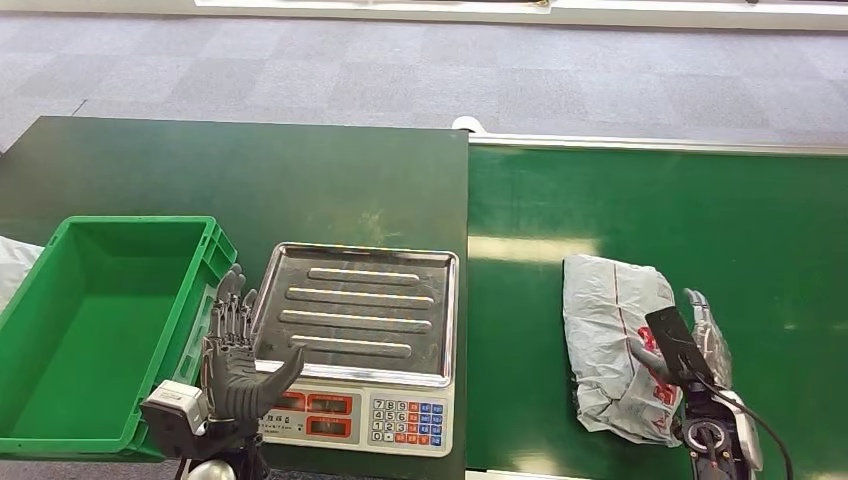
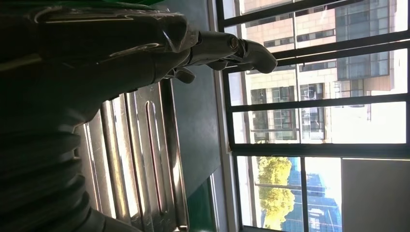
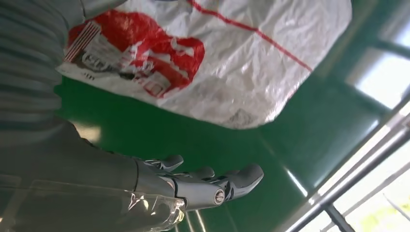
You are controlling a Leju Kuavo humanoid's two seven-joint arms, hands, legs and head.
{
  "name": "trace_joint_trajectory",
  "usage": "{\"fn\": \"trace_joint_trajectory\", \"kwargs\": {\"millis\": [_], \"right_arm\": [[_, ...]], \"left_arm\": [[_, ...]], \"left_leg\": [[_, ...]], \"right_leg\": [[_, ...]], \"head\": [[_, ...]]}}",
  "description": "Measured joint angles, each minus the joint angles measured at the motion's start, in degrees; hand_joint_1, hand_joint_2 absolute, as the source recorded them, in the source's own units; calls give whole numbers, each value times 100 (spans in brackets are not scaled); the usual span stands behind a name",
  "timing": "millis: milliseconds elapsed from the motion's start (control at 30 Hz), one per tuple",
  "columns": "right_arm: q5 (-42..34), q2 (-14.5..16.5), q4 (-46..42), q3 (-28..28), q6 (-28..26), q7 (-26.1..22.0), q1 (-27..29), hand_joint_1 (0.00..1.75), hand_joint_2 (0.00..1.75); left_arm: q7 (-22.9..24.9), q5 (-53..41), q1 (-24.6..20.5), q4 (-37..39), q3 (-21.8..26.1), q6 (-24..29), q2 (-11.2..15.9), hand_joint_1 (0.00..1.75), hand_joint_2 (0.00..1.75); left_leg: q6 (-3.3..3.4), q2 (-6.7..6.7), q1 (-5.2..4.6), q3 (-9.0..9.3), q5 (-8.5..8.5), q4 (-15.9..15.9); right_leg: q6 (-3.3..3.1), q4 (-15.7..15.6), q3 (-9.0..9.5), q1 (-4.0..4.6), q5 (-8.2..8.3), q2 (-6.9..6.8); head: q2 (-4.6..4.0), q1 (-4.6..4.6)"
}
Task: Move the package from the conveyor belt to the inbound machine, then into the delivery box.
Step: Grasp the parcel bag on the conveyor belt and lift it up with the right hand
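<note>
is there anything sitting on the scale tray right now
No, the scale tray is bare metal; the package lies on the belt to its right.

**What stays out of sight**

The right hand (image 1: 700,335) sits low at the right of the head view, its wrist and black camera block covering the parcel's (image 1: 612,345) near right corner. The red print on the parcel is too crumpled to read. The green crate (image 1: 205,262) runs off the lower left edge, and a pale bag (image 1: 14,268) there is mostly cut away. The left hand (image 1: 235,365) hides part of the scale's (image 1: 365,405) red display; the coloured keys' labels are too small to make out.
</note>
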Motion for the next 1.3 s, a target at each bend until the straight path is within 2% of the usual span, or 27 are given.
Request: {"fn": "trace_joint_trajectory", "kwargs": {"millis": [133,167,267,300,433,567,867,1067,1300], "right_arm": [[159,-32,876,329,364,15,-445,0,175],[194,-38,1076,410,460,30,-544,34,175],[263,-62,1638,629,782,113,-818,164,175],[270,-74,1816,693,889,130,-910,173,175],[231,-138,2317,877,1157,104,-1239,175,175],[180,-171,2569,976,1193,174,-1460,175,175],[-107,-45,2608,999,744,326,-1533,175,175],[-265,192,1986,998,309,116,-1310,175,175],[-495,439,587,1049,-268,-79,-1017,175,175]], "left_arm": [[12,-4,-53,25,8,7,0,0,175],[20,-8,-60,31,10,5,0,0,175],[61,-43,-101,63,15,-15,0,0,175],[79,-59,-123,78,16,-26,-1,0,175],[116,-102,-161,113,20,-43,-11,0,175],[139,-133,-145,114,49,-30,-17,0,175],[212,-232,52,-66,217,23,-60,0,175],[219,-313,142,-245,268,16,-71,0,175],[145,-451,175,-379,271,53,-76,0,175]], "left_leg": [[0,-3,0,0,0,0],[0,-4,0,0,0,1],[0,-3,0,1,0,1],[0,0,0,2,0,1],[0,25,0,16,-1,1],[0,32,0,29,-1,1],[0,26,1,28,-1,0],[0,24,1,12,0,0],[0,23,1,5,0,0]], "right_leg": [[0,0,0,0,0,-1],[0,0,-1,0,0,-1],[0,0,-1,0,0,0],[0,0,0,0,0,1],[-1,0,7,0,1,20],[-1,0,17,0,3,28],[0,0,22,1,3,26],[0,1,7,1,3,26],[0,1,-1,1,3,22]], "head": [[0,-1],[0,-1],[0,-1],[0,-1],[0,1],[0,1],[0,1],[0,-1],[0,-1]]}}
